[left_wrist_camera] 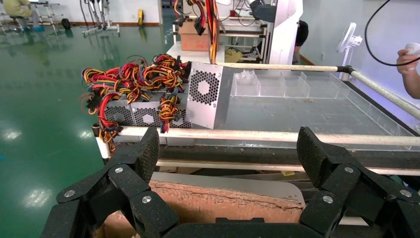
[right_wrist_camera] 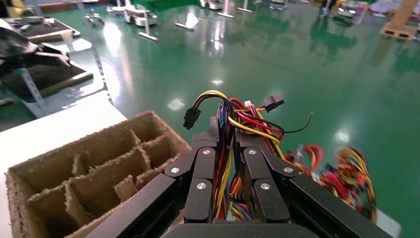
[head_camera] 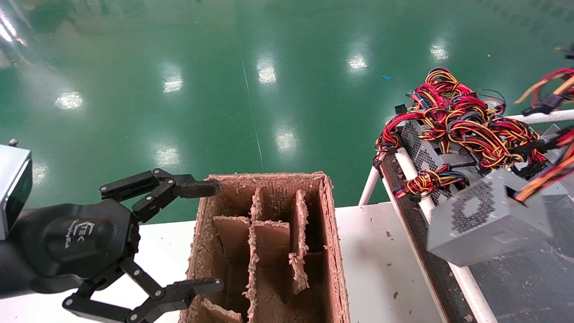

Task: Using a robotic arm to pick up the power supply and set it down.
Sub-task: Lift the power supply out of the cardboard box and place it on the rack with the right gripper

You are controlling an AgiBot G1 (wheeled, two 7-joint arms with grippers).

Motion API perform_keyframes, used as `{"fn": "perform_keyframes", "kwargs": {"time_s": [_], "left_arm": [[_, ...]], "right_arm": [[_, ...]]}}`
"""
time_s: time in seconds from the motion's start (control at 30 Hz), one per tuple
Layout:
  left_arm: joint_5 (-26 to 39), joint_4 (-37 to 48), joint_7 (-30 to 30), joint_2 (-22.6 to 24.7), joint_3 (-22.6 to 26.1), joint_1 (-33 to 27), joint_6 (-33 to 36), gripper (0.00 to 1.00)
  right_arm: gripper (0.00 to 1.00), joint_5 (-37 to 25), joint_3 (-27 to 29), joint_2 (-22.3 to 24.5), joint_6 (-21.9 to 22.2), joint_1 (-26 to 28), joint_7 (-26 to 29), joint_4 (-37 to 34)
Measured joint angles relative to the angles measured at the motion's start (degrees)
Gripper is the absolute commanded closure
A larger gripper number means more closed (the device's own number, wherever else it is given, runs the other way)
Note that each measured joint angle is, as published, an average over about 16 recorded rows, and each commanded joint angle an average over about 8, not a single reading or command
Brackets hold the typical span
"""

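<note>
Right gripper (right_wrist_camera: 228, 186), black with linked scissor fingers, is pinched tight on the bundle of red, yellow, orange and black wires (right_wrist_camera: 233, 124) that trails from the power supply. In the right wrist view the two fingers stand almost parallel with only the cables squeezed between them, and loose black connectors stick out past the fingertips. The gripper itself is out of the head view, beyond its right edge.

In the head view the small grey metal power supply box (head_camera: 486, 222), honeycomb vent facing the camera, hangs tilted above the white-railed rack (head_camera: 466, 273) on the right, with its wires running up and off toward the right edge. More grey supplies with tangled coloured wires (head_camera: 453, 116) lie heaped at the far end of the rack.

Left gripper (head_camera: 204, 237), on a black wrist housing with a white logo, is held high at the left side over the white table (head_camera: 381, 255). Its fingers are spread wide and hold nothing: in the head view the far fingertip just overlaps the left wall of the brown cardboard box (head_camera: 334, 251) at its far corner, and the near fingertip overlaps the same wall lower down. The box stands open on the table with worn cardboard dividers inside.
</note>
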Motion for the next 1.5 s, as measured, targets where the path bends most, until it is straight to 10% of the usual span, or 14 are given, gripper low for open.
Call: {"fn": "perform_keyframes", "kwargs": {"time_s": [0.57,1.5], "left_arm": [[0.0,0.0,0.0,0.0,0.0,0.0,0.0,0.00],[0.0,0.0,0.0,0.0,0.1,0.0,0.0,0.00]], "right_arm": [[1.00,-4.3,-3.2,3.7,0.2,-1.9,-4.7,-3.6],[1.00,-4.5,-6.2,-6.0,0.6,-1.6,-6.9,-9.2]]}}
